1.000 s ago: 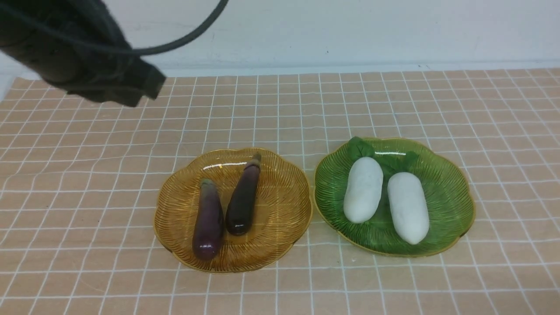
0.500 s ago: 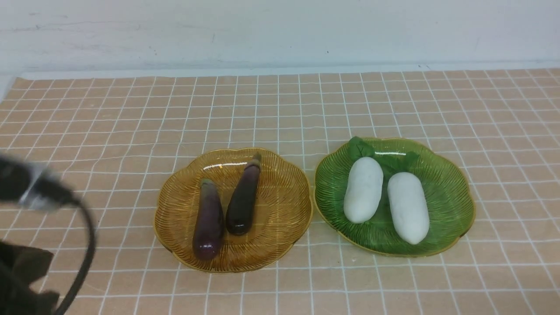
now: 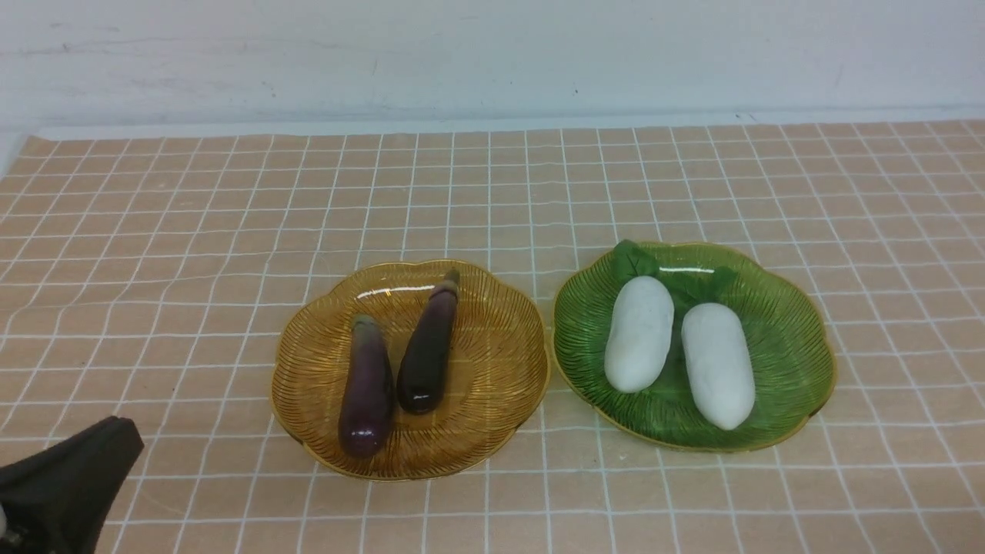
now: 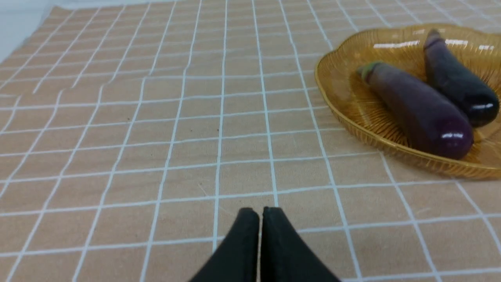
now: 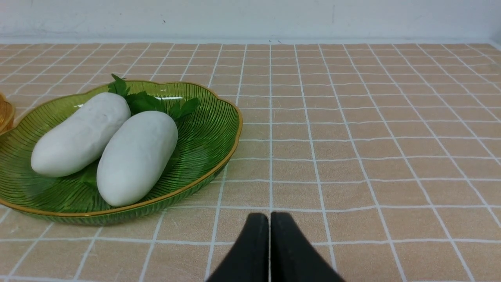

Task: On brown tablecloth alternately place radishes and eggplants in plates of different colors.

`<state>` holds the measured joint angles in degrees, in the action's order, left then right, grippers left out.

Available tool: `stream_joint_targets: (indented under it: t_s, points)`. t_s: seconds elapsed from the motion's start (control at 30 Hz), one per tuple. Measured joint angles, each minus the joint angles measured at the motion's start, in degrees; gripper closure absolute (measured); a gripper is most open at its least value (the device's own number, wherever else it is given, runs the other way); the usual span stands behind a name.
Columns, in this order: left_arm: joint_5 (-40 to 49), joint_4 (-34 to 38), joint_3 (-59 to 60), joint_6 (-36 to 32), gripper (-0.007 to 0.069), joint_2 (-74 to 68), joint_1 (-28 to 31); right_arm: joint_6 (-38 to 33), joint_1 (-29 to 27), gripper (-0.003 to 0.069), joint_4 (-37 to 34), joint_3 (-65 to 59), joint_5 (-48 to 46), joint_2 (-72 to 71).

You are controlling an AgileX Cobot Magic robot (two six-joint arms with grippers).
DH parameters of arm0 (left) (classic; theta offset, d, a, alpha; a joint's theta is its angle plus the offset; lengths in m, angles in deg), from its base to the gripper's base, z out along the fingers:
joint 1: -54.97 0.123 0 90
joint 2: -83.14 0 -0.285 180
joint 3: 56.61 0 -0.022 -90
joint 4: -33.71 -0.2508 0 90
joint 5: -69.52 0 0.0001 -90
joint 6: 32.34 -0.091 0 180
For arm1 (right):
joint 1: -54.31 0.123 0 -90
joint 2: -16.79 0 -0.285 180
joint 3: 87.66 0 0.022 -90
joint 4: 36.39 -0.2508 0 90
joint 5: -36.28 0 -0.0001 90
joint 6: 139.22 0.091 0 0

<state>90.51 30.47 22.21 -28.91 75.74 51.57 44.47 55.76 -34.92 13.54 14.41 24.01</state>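
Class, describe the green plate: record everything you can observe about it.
The green plate looks translucent and glossy, like glass or plastic, with fine ribs and a scalloped gold rim. It sits upright on the tablecloth, right of the amber plate. Two white radishes with leafy tops lie inside it.

Brown tablecloth (image 3: 231,200) with a grid of thin white lines. One scalloped plate (image 3: 492,369) is translucent amber with a gold rim; the other (image 3: 785,362), green with a gold rim. Eggplants (image 3: 367,392) (image 3: 427,354) are dark purple, their caps seemingly greyish green-brown. Radishes (image 3: 639,335) (image 3: 718,365) are white with green leaves (image 3: 635,261).
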Motion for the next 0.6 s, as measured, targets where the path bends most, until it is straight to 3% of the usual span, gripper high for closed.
stream_joint_targets:
  t_s: [0.6]
  points:
    - [0.73, 1.49, 0.07, -1.03, 0.0627, 0.33, 1.69, 0.0, 0.0, 0.0658, 0.0, 0.0, 0.0, 0.0]
